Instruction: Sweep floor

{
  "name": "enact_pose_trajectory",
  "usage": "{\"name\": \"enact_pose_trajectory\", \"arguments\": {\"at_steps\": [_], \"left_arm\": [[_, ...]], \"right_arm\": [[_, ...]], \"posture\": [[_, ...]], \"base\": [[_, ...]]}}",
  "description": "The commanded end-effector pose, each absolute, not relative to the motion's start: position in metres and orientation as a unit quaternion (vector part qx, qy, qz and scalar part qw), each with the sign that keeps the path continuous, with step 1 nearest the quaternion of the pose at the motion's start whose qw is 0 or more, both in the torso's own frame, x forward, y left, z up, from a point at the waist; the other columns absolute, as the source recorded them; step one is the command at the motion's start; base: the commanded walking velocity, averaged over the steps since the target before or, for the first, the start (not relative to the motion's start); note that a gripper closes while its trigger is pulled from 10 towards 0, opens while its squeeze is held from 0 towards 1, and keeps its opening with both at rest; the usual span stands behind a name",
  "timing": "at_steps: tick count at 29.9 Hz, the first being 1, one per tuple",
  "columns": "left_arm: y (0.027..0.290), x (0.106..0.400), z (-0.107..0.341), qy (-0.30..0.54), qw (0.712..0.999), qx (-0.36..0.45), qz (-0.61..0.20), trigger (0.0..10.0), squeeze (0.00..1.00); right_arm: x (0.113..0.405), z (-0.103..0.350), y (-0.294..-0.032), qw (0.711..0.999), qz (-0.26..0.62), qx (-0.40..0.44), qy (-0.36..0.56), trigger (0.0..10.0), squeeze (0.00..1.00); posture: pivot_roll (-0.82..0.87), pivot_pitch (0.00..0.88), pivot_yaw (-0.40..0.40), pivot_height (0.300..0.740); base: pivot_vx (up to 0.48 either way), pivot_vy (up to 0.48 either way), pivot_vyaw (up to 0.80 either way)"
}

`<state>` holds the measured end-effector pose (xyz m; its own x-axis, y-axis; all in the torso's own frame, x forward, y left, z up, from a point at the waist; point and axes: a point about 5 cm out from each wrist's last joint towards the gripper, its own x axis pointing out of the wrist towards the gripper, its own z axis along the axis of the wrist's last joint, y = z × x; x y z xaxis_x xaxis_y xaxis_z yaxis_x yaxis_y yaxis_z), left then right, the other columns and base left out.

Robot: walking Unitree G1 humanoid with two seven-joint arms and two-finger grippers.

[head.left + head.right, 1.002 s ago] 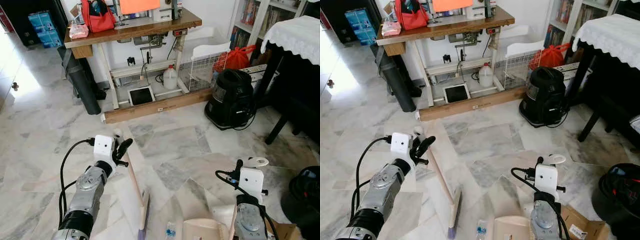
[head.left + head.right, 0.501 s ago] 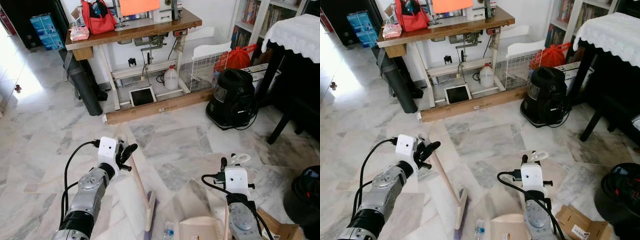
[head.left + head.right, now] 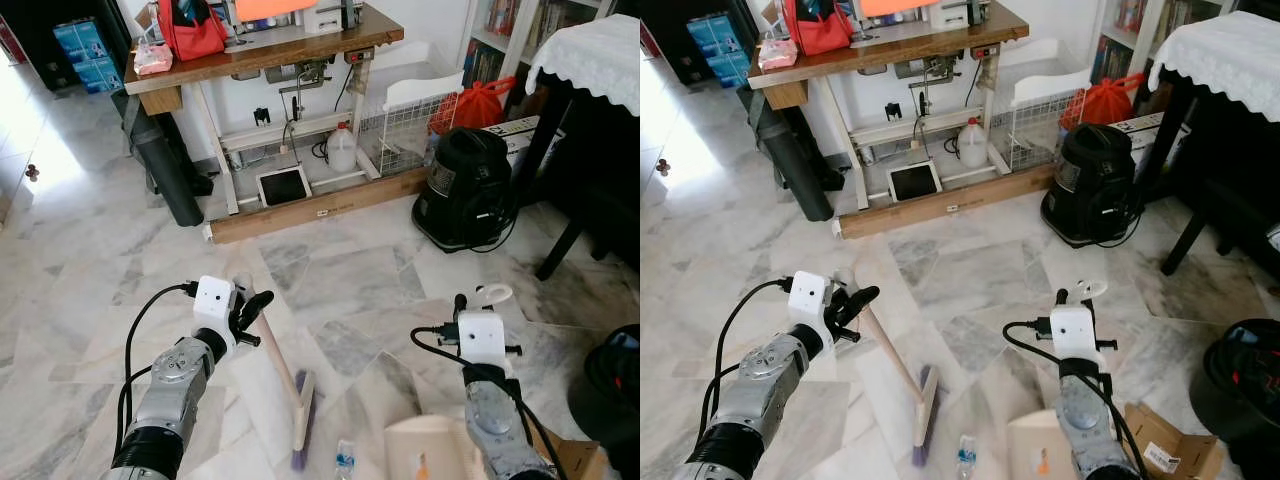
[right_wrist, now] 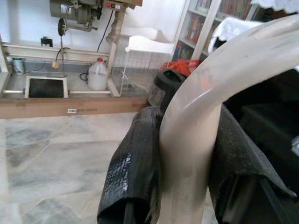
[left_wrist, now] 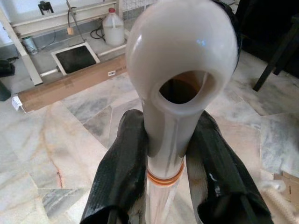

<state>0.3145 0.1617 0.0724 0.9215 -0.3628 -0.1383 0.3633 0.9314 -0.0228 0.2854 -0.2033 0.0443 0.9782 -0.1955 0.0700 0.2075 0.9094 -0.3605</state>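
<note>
Left gripper [image 5: 163,158] clamps the pale top end of the broom handle [image 3: 275,350]; broom head [image 3: 302,420] rests on the marble floor [image 3: 340,280] between the arms; right gripper [image 4: 187,158] squeezes the curved dustpan handle [image 4: 201,116], dustpan [image 3: 425,450] low by a small bottle [image 3: 344,460]; black vacuum [image 3: 465,185] stands beyond.

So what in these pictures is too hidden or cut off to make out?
- Dustpan: cut off by the left eye view's bottom edge, partly behind the right gripper's arm.
- Small bottle-like litter beside the broom: too small to identify.
- Red bag on the table: top cropped by the upper edge.
</note>
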Motion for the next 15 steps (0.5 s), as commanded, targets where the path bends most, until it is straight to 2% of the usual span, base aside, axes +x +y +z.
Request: {"name": "enact_pose_trajectory", "arguments": {"at_steps": [1, 10, 15], "left_arm": [[0.168, 0.309, 0.064, 0.097, 0.978, 0.01, -0.185, 10.0, 0.0], [0.173, 0.309, 0.069, 0.091, 0.979, 0.017, -0.183, 10.0, 0.0], [0.176, 0.308, 0.071, 0.088, 0.979, 0.019, -0.184, 10.0, 0.0]], "right_arm": [[0.289, 0.049, -0.203, 0.976, -0.107, -0.185, -0.027, 10.0, 0.0], [0.283, 0.036, -0.19, 0.981, -0.103, -0.167, -0.012, 10.0, 0.0], [0.281, 0.04, -0.189, 0.98, -0.118, -0.155, -0.033, 10.0, 0.0]], "posture": [[-0.05, 0.073, 0.094, 0.74], [-0.03, 0.075, 0.097, 0.74], [-0.03, 0.076, 0.102, 0.74]], "base": [[0.0, 0.0, 0.0], [0.0, 0.0, 0.0], [0.0, 0.0, 0.0]]}}
